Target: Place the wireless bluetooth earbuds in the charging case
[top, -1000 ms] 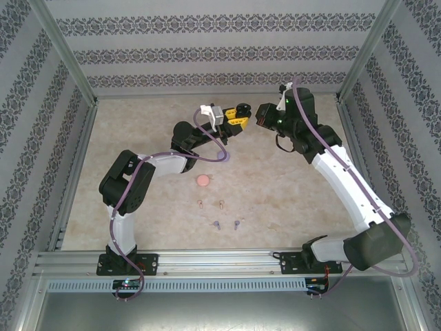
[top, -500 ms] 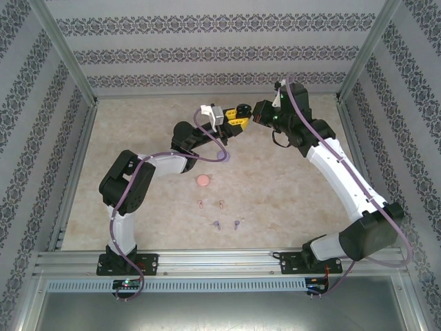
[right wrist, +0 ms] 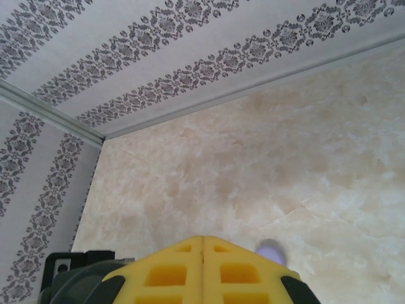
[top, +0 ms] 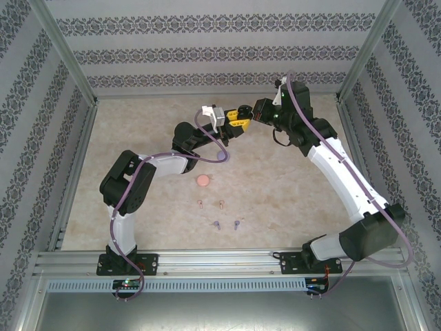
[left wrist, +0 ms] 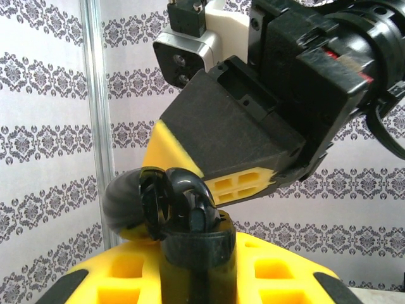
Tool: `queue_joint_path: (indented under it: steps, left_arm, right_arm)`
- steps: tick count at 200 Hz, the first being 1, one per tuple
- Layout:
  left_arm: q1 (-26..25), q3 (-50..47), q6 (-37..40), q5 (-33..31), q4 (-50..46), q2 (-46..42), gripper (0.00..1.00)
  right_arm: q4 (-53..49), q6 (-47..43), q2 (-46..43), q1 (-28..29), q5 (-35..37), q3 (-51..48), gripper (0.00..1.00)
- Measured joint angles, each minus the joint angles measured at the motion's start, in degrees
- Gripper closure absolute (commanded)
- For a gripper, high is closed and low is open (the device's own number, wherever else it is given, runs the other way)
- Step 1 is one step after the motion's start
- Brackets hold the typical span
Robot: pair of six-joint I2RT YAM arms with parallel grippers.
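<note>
Earbuds loose on the bench; black case gripped in the left end effector.

Two pinkish-tan earbuds (top: 220,203) lie on the bench (top: 289,186) just on the arm-base side of the pink round case (top: 204,181). Two light purple earbuds (top: 216,225) lie farther from that case on the same side, apart from the tan pair. Beyond the pink round case, the left end effector (top: 238,118) is clamped on a black charging case (left wrist: 190,221) with its lid hinged open. The right end effector (right wrist: 202,244) meets it from beyond and right of the pink round case. Its yellow fingers are pressed together along one seam, tips just beside the open lid. Whether they pinch anything tiny cannot be told.
</note>
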Motion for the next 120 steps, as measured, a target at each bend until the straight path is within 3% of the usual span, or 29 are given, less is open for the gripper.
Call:
queue_joint_path:
  steps: [32,40,53,73,120]
  left_arm:
    - [-0.02,0.02,0.02,0.02,0.0,0.52,1.0]
    - [-0.02,0.02,0.02,0.02,-0.02,0.55,1.0]
    - [-0.02,0.02,0.02,0.02,0.0,0.57,1.0]
    - [-0.02,0.11,0.02,0.02,0.0,0.57,1.0]
    - [-0.02,0.13,0.02,0.02,0.0,0.57,1.0]
  right_arm:
    - [-0.55,0.09,-3.69,1.84,-0.04,-2.93,0.92]
    - [-0.83,0.2,-4.59,1.99,-0.02,-3.5,0.83]
    - [-1.03,0.13,-5.77,2.1,0.57,-3.93,0.59]
    - [-1.07,-0.35,-6.45,2.05,1.77,-3.91,0.44]
    - [-1.77,-1.18,-3.72,2.05,3.52,-0.94,0.44]
